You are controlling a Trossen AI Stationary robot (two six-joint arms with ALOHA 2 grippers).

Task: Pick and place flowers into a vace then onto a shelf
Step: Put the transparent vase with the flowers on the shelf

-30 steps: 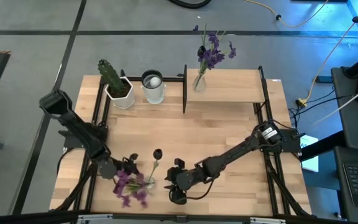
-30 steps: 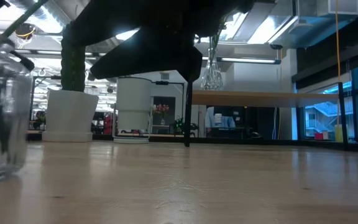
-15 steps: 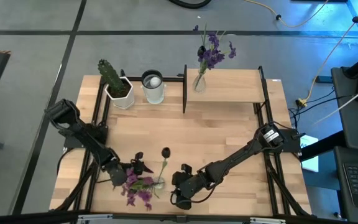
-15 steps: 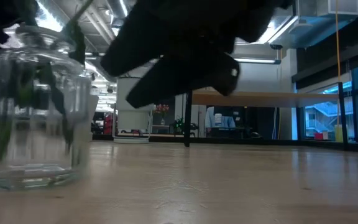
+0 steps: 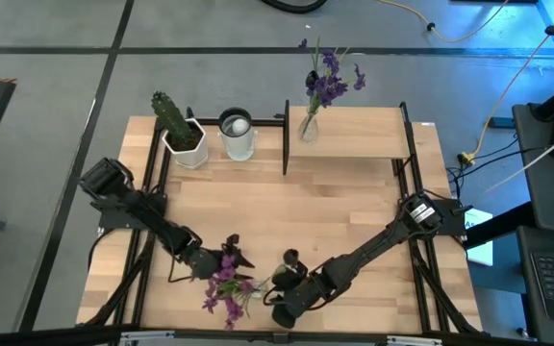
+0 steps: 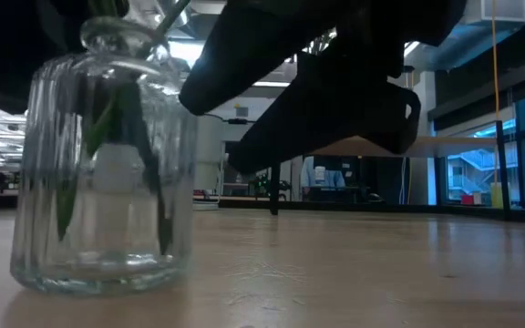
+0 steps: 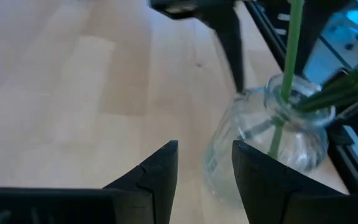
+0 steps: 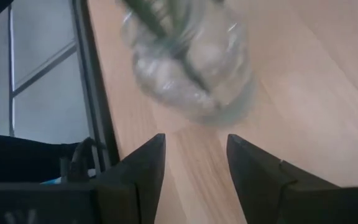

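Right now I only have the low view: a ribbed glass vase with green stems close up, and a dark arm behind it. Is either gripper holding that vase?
Observer: No. The left wrist view shows the left gripper open, with the glass vase ahead of its fingers, not between them.
Operator: And the right one?
Observer: The right gripper is open too, with the vase beyond its fingertips.
Operator: Which bunch is in it?
Observer: From above, the pinker flowers. The darker violet flowers stand in a second vase on the shelf.
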